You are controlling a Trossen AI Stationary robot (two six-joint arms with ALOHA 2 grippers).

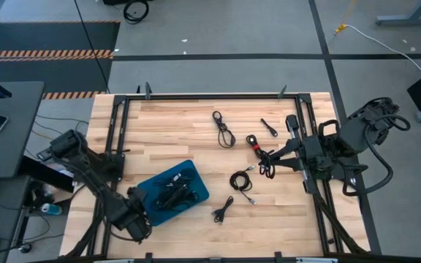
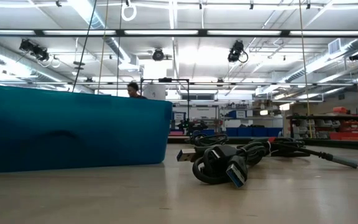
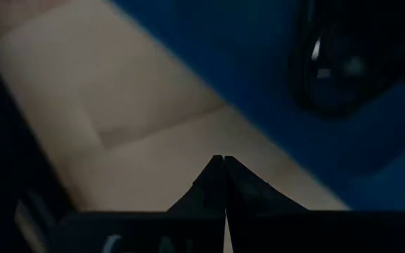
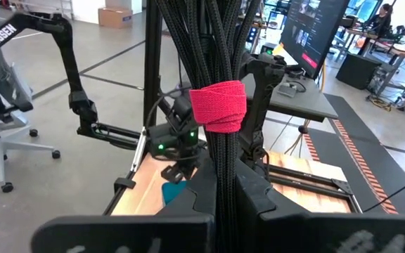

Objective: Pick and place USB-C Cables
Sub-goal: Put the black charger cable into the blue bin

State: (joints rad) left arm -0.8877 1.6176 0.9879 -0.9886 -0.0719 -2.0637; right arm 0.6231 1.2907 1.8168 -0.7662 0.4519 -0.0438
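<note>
Nearest the low camera, one coiled cable (image 2: 219,165) lies on the table (image 1: 188,124), blue plug forward, more cables (image 2: 278,148) behind it. Beside it the blue tray (image 1: 196,186) wall blocks the room on that side; several cables (image 1: 172,191) lie inside it. Over the tray's near corner sits the left gripper (image 3: 223,169), fingers pressed together, empty. Farther across, the right gripper (image 4: 225,184) clamps a red-tied cable bundle (image 4: 216,105), lifted. Loose cables (image 1: 224,130) lie beyond, toward the far edge.
</note>
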